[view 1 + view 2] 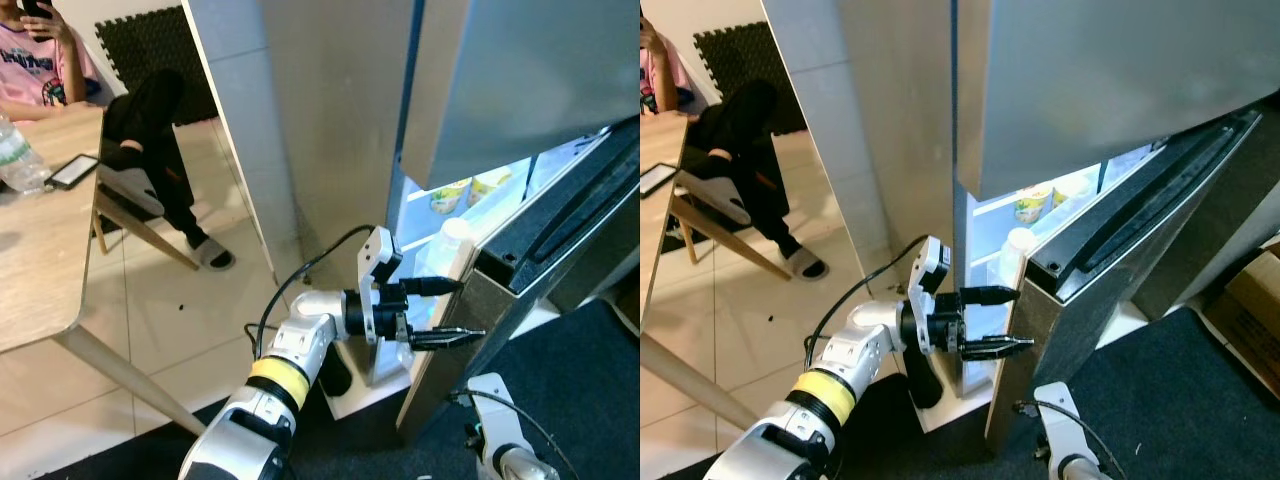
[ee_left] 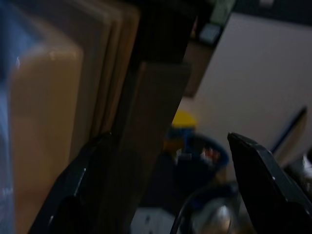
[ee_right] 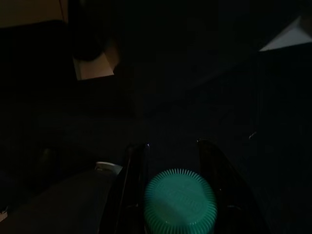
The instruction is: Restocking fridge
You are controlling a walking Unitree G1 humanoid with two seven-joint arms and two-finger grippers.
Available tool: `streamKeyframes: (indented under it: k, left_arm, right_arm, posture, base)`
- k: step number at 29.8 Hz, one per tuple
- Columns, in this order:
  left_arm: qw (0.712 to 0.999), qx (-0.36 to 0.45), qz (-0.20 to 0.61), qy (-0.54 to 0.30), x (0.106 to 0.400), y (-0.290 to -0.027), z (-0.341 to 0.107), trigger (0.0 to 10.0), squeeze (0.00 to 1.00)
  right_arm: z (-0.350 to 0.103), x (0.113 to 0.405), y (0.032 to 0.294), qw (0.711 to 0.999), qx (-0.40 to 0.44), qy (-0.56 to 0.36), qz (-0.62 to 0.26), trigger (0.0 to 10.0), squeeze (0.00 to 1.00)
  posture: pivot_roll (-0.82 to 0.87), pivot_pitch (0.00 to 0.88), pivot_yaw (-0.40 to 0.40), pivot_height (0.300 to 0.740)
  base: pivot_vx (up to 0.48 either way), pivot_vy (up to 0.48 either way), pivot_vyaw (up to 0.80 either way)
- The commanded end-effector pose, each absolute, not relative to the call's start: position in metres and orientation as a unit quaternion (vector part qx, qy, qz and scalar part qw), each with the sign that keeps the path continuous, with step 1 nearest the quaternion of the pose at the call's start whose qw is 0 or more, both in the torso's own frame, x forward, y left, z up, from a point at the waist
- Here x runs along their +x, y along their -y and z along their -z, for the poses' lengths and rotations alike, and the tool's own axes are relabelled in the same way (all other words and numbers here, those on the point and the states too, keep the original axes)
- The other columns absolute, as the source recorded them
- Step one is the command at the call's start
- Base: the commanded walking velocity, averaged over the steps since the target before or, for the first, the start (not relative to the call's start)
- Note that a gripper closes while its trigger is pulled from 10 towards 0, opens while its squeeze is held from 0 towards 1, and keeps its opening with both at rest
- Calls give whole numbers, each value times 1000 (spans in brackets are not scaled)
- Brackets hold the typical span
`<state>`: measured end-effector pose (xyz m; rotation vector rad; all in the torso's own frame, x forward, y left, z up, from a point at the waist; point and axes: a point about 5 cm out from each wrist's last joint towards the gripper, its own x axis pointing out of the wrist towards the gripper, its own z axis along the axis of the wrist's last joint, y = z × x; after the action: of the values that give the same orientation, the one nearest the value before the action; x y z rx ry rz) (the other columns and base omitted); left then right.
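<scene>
The fridge's lower door stands partly open, its lit inside showing yellow-lidded cups and a white-capped bottle. My left gripper is open, its two black fingers reaching across the door's free edge, one finger on the inner side, the other outside. My right arm hangs low in front of the door. In the dark right wrist view my right gripper is shut on a bottle with a ribbed green cap.
The grey upper door is closed above. A wooden table with a water bottle and a phone stands at left, a person seated behind it. A dark mat lies below, with a cardboard box at the right.
</scene>
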<state>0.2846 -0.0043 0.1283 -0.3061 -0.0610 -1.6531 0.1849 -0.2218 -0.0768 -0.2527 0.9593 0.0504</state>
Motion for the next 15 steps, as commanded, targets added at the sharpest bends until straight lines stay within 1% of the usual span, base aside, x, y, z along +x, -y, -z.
streamKeyframes:
  k: [1,4,6,7,8,10,11,12,13,14,15]
  left_arm:
    - [647,-149,747,34,277,17,-132,10000,0]
    - [639,-180,748,17,268,14,-124,10000,0]
    - [646,-192,738,-7,265,6,-111,10000,0]
    - [646,-192,738,-7,265,6,-111,10000,0]
    - [675,-186,713,-35,265,-6,-93,10000,0]
    - [722,-187,662,-81,264,-31,-64,10000,0]
    - [750,-194,624,-106,264,-48,-49,10000,0]
    - [750,-194,624,-106,264,-48,-49,10000,0]
    - [765,-200,601,-119,263,-58,-41,10000,0]
    - [765,-200,601,-119,263,-58,-41,10000,0]
    - [800,-210,541,-154,259,-85,-22,10000,0]
  right_arm:
    - [77,183,222,880,-114,-461,-17,10000,0]
    - [78,182,221,879,-114,-462,-18,10000,0]
    - [79,181,221,878,-114,-464,-18,10000,0]
    - [79,181,221,878,-114,-464,-18,10000,0]
    - [80,178,221,877,-113,-467,-17,10000,0]
    - [82,175,221,875,-111,-471,-16,10000,0]
    - [83,173,222,874,-110,-473,-14,10000,0]
    - [83,173,222,874,-110,-473,-14,10000,0]
    - [83,171,222,873,-109,-475,-13,10000,0]
    - [83,171,222,873,-109,-475,-13,10000,0]
    - [84,167,224,871,-109,-479,-12,10000,0]
  posture:
    - [-68,53,48,740]
    - [-65,55,47,740]
    - [-64,55,48,740]
    - [-64,55,48,740]
    - [-58,60,48,740]
    - [-65,62,50,740]
    - [-65,62,50,740]
    - [-65,62,50,740]
    - [-65,62,50,740]
    - [-65,62,50,740]
    - [-53,72,51,740]
  base:
    - [0,0,0]
    - [0,0,0]
    - [0,0,0]
    - [0,0,0]
    - [0,0,0]
    - [0,0,0]
    - [0,0,0]
    - [0,0,0]
    - [0,0,0]
    - [0,0,0]
    - [0,0,0]
